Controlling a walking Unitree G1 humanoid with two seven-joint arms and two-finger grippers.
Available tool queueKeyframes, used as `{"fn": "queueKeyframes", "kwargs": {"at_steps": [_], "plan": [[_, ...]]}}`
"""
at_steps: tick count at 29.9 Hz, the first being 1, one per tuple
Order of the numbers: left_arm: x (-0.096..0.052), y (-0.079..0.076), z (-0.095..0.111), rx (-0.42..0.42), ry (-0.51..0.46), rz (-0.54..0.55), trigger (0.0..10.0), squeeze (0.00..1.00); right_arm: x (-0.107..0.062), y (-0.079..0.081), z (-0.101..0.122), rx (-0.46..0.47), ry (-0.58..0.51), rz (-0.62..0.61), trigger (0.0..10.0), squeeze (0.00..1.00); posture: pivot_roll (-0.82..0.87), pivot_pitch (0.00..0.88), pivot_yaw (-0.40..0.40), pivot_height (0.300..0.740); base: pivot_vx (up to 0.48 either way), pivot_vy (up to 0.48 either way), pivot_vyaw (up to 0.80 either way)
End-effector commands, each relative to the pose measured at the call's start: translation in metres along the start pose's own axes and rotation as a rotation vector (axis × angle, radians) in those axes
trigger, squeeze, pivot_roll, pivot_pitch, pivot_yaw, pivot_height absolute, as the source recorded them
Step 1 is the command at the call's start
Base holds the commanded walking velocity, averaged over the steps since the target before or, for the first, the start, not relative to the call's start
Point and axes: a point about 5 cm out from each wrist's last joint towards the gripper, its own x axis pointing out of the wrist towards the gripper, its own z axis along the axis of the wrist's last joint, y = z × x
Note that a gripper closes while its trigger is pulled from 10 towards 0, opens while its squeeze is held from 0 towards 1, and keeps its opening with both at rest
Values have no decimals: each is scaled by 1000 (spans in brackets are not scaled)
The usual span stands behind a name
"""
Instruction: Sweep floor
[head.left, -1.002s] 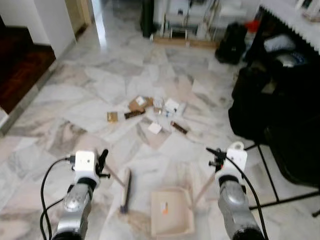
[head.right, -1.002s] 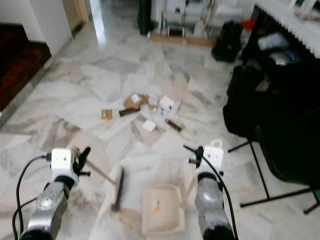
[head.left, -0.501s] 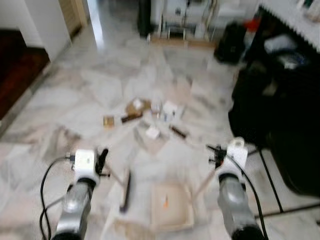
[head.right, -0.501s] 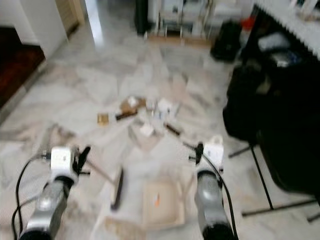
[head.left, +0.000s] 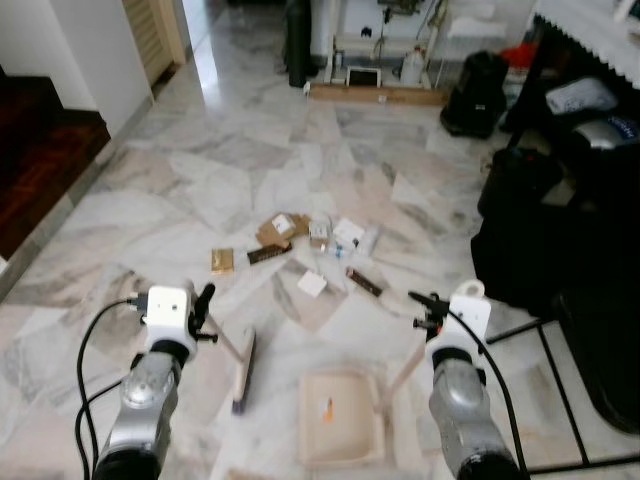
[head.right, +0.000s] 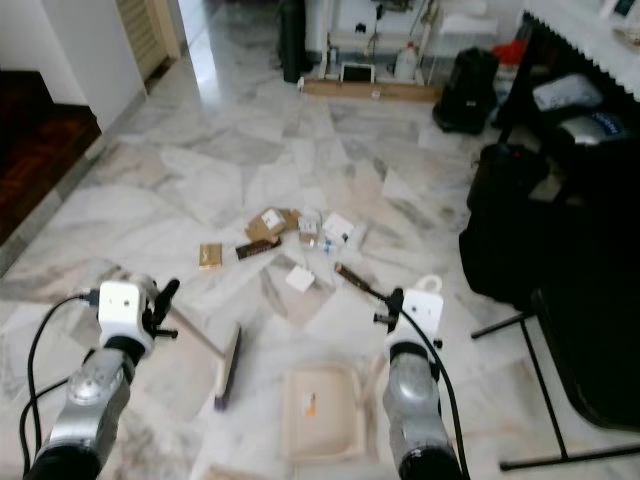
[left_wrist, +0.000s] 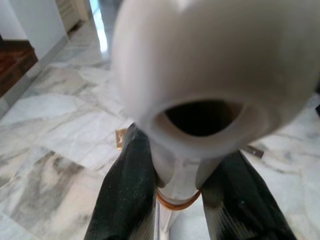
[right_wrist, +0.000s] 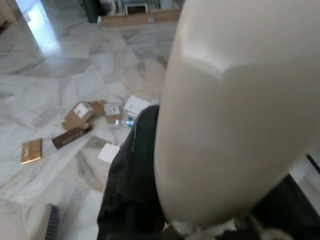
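So the left gripper (head.left: 203, 312) is clamped around the pale broom handle (left_wrist: 200, 100); in the left wrist view both black fingers (left_wrist: 127, 195) squeeze it from either side. The handle slants down and away to the broom head (head.left: 243, 372), which rests on the marble floor (head.left: 200, 180) just in front of the robot, bristles down, a bit left of centre.

The right gripper (head.left: 428, 310) has its fingers closed on the cream dustpan handle (right_wrist: 230, 110), and that handle runs down to the dustpan (head.left: 340, 418), sitting flat on the floor right beside the broom head, to its right. There's a small orange mark inside the pan.

Further out on the floor is the mess: a loose cluster of litter (head.left: 310, 245), with brown cardboard pieces (head.left: 277, 229), small white boxes (head.left: 346, 235), a white square of paper (head.left: 312, 284), a dark bar-shaped wrapper (head.left: 363, 282) and a small tan packet (head.left: 222, 261) off to the left. It's well apart from the broom and dustpan.

On the right there's a black bag (head.left: 530, 230) piled on a black metal frame (head.left: 560, 400). A dark wooden step (head.left: 40, 160) is at far left.
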Motion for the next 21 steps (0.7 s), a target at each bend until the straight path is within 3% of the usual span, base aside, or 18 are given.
{"fn": "queueKeyframes", "kwargs": {"at_steps": [1,18,21], "plan": [[4,-6,9,11,-43,-17,10000,0,2,-9,8,14,-43,-24,10000,0,-12,9,-12,740,307,0,0],[2,-3,9,4,-46,6,10000,0,2,-1,10,-12,-58,26,10000,0,-9,39,-30,740,308,0,0],[3,-2,9,4,-47,10,10000,0,2,0,9,-25,-56,43,10000,0,-9,50,-32,740,306,0,681]]}}
